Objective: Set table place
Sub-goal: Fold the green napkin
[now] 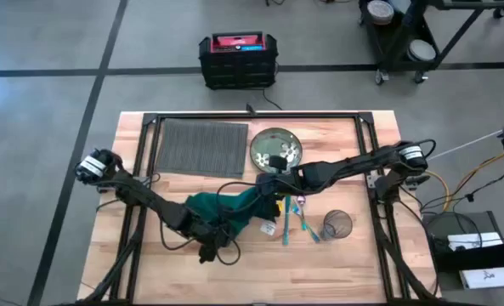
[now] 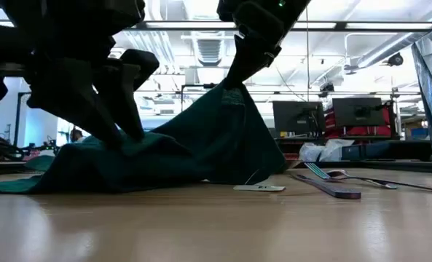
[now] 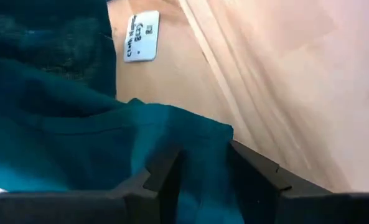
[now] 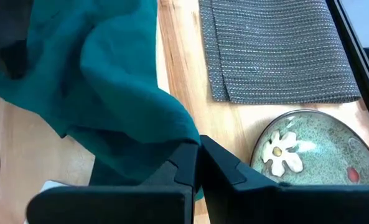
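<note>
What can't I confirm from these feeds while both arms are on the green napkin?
- Cutlery: too small in the high view to tell pieces apart; in the low view only edge-on.
- Table under the napkin: covered in every view.
- Plate: cut off by the right wrist view's edge and partly behind the right end effector.
- Tag print: too blurred to read.
- Left end effector: open around a napkin fold.

A green napkin [image 1: 226,208], floral plate [image 1: 274,150], cutlery [image 1: 296,223] and wire cup [image 1: 337,224].
</note>
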{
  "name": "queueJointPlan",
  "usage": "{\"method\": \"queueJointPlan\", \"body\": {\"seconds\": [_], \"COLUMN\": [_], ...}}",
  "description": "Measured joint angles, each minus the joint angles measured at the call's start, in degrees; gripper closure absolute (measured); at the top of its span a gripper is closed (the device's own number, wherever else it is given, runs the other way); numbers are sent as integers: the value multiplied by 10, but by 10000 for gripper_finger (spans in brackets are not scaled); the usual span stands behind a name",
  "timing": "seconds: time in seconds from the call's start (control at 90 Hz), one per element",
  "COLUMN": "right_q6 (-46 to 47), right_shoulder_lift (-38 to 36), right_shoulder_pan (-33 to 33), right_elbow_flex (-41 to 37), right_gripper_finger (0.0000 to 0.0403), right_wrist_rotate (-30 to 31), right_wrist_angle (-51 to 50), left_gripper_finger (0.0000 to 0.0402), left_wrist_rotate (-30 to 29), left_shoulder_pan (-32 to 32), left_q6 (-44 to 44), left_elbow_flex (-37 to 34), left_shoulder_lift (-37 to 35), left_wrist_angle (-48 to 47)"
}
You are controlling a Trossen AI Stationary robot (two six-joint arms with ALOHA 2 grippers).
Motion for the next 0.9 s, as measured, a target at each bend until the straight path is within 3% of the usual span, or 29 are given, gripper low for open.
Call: {"method": "queueJointPlan", "body": {"seconds": [0.111, 0.289, 0.556, 0.744, 0.9], "right_q6": [4, 4, 4, 4, 4], "right_shoulder_lift": [0, 0, -2, -4, -6], "right_shoulder_pan": [0, 1, 1, 1, 1], "right_elbow_flex": [0, -1, -1, 6, 6], "right_gripper_finger": [403, 403, 403, 403, 403], "right_wrist_rotate": [0, 0, 0, 0, 0], "right_wrist_angle": [0, 0, -7, -6, -7], "left_gripper_finger": [303, 391, 400, 401, 401], "left_wrist_rotate": [-8, -38, -133, -162, -174], "left_shoulder_pan": [2, 2, -3, -6, -4], "left_q6": [0, -1, -42, -57, -128], "left_elbow_flex": [-2, -2, 74, 116, 108], "left_shoulder_lift": [5, 7, -25, -110, -196], "left_wrist_angle": [-2, -33, -192, -225, -272]}}
